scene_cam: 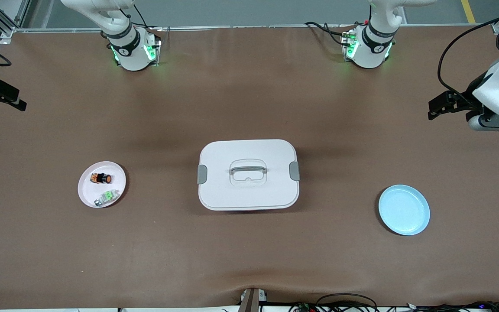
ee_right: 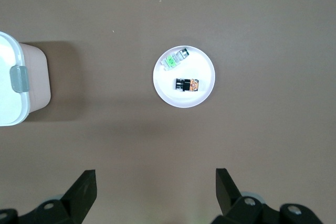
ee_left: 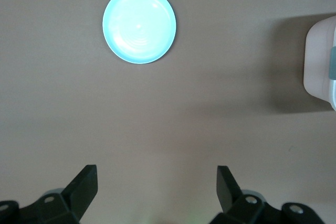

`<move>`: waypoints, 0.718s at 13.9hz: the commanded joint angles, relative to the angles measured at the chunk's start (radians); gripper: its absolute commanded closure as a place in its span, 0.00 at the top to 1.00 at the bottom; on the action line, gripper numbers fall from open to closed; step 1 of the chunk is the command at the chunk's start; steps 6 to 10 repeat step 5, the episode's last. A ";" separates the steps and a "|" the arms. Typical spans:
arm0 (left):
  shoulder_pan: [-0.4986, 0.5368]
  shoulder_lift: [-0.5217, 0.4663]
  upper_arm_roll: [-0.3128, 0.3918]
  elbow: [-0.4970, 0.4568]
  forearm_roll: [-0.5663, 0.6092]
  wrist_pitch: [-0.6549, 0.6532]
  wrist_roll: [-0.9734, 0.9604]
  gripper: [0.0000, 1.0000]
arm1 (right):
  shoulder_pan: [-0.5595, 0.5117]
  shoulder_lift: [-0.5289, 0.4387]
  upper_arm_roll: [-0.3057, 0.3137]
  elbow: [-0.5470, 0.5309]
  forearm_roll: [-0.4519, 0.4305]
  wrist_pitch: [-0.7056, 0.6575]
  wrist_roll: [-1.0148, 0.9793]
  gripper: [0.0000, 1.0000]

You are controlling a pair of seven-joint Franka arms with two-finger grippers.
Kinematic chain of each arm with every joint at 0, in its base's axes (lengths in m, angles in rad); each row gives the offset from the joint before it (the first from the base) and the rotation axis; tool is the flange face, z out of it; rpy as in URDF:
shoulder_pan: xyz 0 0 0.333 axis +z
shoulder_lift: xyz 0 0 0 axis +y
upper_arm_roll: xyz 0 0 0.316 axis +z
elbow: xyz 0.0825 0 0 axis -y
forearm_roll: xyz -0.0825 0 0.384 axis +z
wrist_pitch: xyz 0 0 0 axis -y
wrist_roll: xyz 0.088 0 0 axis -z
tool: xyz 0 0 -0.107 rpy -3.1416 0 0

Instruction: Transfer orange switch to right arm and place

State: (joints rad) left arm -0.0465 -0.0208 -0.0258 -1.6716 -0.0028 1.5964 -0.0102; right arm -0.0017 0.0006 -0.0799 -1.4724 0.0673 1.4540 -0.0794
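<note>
The orange switch (scene_cam: 101, 177) lies on its side on a small white plate (scene_cam: 86, 190) toward the right arm's end of the table. In the right wrist view the switch (ee_right: 187, 84) lies on the same plate (ee_right: 165, 85). My right gripper (scene_cam: 21, 100) hangs open and empty over bare table at that end, apart from the plate; its open jaws show in its wrist view (ee_right: 156, 184). My left gripper (scene_cam: 432, 109) hangs open and empty over bare table at the left arm's end; it also shows in its wrist view (ee_left: 157, 182).
A small green-and-silver part (scene_cam: 106, 197) shares the white plate, nearer the front camera than the switch. A white lidded box (scene_cam: 248, 174) with a grey handle stands mid-table. An empty light blue plate (scene_cam: 404, 209) lies toward the left arm's end and shows in the left wrist view (ee_left: 139, 24).
</note>
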 commanded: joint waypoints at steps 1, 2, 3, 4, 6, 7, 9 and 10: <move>-0.007 0.005 0.000 0.023 0.021 -0.023 -0.014 1.00 | 0.009 -0.017 0.002 -0.002 -0.012 0.000 -0.006 1.00; -0.007 0.005 0.000 0.023 0.021 -0.023 -0.013 1.00 | 0.009 -0.019 0.000 -0.003 -0.014 -0.004 -0.006 1.00; -0.007 0.005 0.000 0.024 0.021 -0.023 -0.013 1.00 | 0.003 -0.017 -0.001 -0.003 -0.012 -0.007 -0.006 1.00; -0.007 0.005 0.000 0.023 0.021 -0.023 -0.013 1.00 | 0.003 -0.017 -0.003 -0.002 -0.014 -0.003 -0.006 1.00; -0.007 0.005 0.000 0.023 0.020 -0.023 -0.013 1.00 | 0.003 -0.017 -0.003 -0.003 -0.015 -0.006 -0.006 1.00; -0.007 0.005 0.000 0.023 0.020 -0.023 -0.013 1.00 | 0.003 -0.017 -0.003 -0.003 -0.015 -0.006 -0.006 1.00; -0.007 0.005 0.000 0.023 0.020 -0.023 -0.013 1.00 | 0.003 -0.017 -0.003 -0.003 -0.015 -0.006 -0.006 1.00; -0.007 0.005 0.000 0.023 0.020 -0.023 -0.013 1.00 | 0.003 -0.017 -0.003 -0.003 -0.015 -0.006 -0.006 1.00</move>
